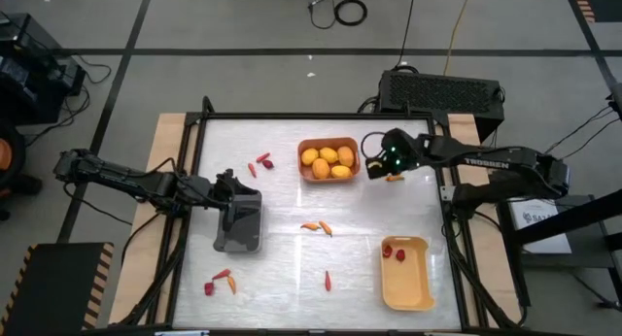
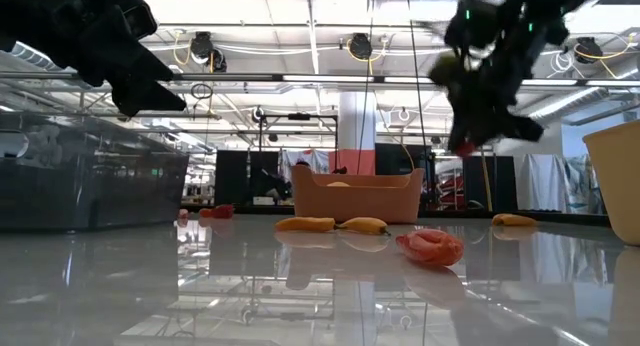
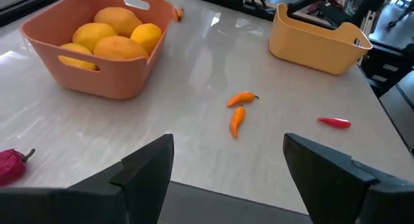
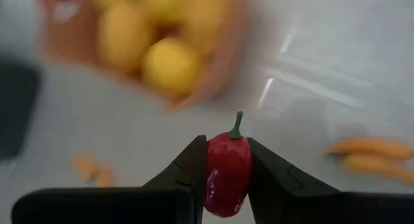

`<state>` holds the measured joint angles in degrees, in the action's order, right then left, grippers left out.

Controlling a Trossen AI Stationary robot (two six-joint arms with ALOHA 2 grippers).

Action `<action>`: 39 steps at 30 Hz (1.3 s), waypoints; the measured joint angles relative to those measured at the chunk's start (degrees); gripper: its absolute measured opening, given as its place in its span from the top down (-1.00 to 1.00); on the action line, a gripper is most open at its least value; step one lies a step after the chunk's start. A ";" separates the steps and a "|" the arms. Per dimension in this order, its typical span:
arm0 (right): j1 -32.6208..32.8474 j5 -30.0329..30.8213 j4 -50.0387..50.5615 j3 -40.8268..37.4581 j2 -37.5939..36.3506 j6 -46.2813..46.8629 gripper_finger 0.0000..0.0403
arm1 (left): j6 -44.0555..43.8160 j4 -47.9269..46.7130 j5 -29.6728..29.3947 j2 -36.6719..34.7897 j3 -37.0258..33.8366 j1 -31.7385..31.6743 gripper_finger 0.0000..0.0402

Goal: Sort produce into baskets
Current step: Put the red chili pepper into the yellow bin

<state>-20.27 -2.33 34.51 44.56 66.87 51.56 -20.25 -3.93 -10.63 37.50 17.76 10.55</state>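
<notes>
A white table (image 1: 292,268) seen from above, with two dark robot arms reaching in from its left and right edges.

The right gripper (image 4: 226,160) hangs in the air near the table's far right corner, just beside the orange basket (image 1: 329,173). Its two fingers (image 4: 187,167) are closed most of the way onto a small red pepper (image 4: 228,169) with a green stem, pinching it on both sides. The pepper stands upright between them, stem pointing out past the fingertips. On the table just below this gripper lies an orange chili piece (image 1: 394,178).

The left gripper (image 1: 236,197) hovers over the dark grey basket (image 1: 239,231), which sits near the table's left edge. Its fingers (image 3: 145,171) stand wide apart and hold nothing.

The orange basket sits near the middle of the far edge and holds several yellow-orange round fruits (image 1: 328,161). The yellow basket (image 1: 406,272) is at the near right corner, with red peppers (image 1: 393,252) at its far end.

Loose produce lies on the table. Two orange chilies (image 1: 317,226) lie close together near the centre. A single red chili (image 1: 328,280) lies nearer the front edge. Red pieces (image 1: 259,163) sit just left of the orange basket, towards the far edge. A small cluster of red and orange pieces (image 1: 222,281) lies near the front left corner.
</notes>
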 joint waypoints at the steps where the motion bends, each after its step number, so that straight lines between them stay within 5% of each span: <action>1: 2.28 -0.51 0.69 1.32 0.00 0.67 0.61 | 0.00 0.05 -0.02 -0.02 -0.32 -0.02 -0.47; 21: 49.33 2.12 2.52 8.32 0.00 35.62 0.61 | -0.37 10.19 -2.94 0.00 -3.83 -1.88 -0.47; 31: 60.85 3.96 9.64 8.32 4.48 50.75 0.61 | 0.97 -4.66 1.52 8.97 9.45 -13.93 -0.47; 39: 62.33 3.39 11.24 8.32 10.73 50.83 0.58 | 2.90 -10.70 7.56 22.89 20.20 -22.81 -0.47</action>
<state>42.06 1.06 45.75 52.88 77.60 102.39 -17.35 -14.63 -3.07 60.38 37.97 -12.26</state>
